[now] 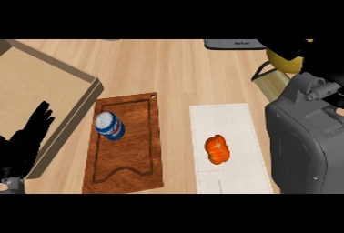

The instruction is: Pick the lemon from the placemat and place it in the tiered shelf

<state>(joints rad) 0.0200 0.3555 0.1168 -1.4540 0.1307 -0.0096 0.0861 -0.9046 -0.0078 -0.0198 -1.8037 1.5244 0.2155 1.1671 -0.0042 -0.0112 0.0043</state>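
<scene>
Count: two hands, one lemon, one placemat, one board, one can, one orange fruit.

Right hand (292, 48) up at top right, fingers curled over lemon (282, 63) and hiding its upper part. Grey forearm (306, 136) along the right edge, leading up to it.

Lemon in the right hand, well apart from placemat (232, 120), toward the far right corner.

Just below lemon, tan slab (269, 85) beside the wrist; can't tell what it belongs to.

Orange fruit (217, 149) lying mid-placemat. Left of that, brown board (131, 152) with can (109, 126) on its upper part. Tan box (40, 86) at far left.

Left hand (27, 136) resting at lower left, fingers straight, holding nothing.
</scene>
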